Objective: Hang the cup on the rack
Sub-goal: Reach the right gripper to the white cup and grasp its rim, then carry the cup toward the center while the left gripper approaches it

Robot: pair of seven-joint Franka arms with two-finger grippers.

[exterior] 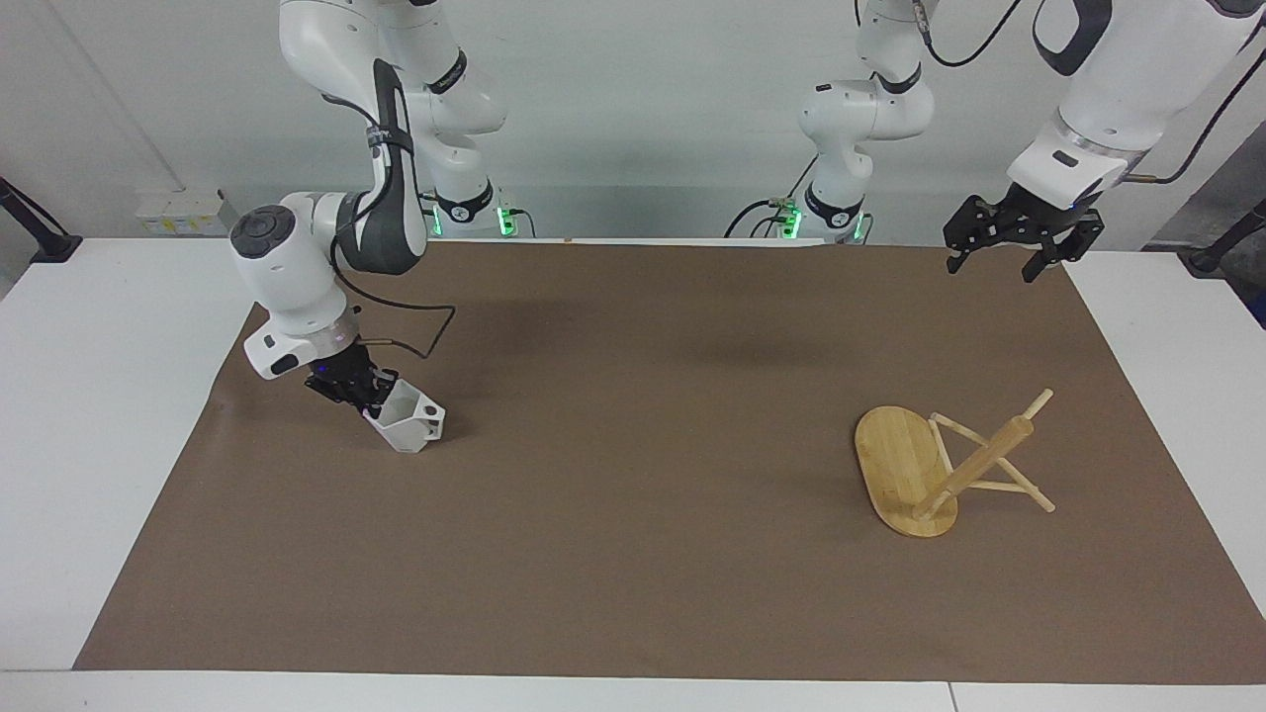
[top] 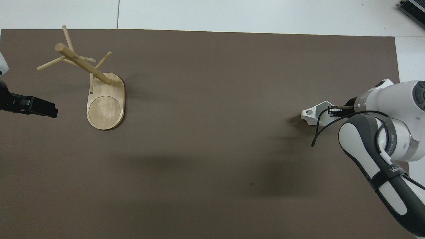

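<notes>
The cup (exterior: 413, 425) is a white faceted mug, tilted, with its lower edge at the brown mat toward the right arm's end of the table; it also shows in the overhead view (top: 313, 113). My right gripper (exterior: 362, 393) is closing on the cup's rim on the side away from the handle, as the overhead view (top: 332, 111) also shows. The rack (exterior: 898, 463) is a bamboo mug tree standing on its oval base toward the left arm's end, seen from above too (top: 106, 106). My left gripper (exterior: 994, 265) is open and waits in the air over the mat's end nearest its base.
A brown mat (exterior: 633, 514) covers most of the white table (exterior: 89, 415). The rack's thin pegs (top: 49, 63) stick out from its post in several directions. A black cable (exterior: 415, 336) loops from the right arm's wrist.
</notes>
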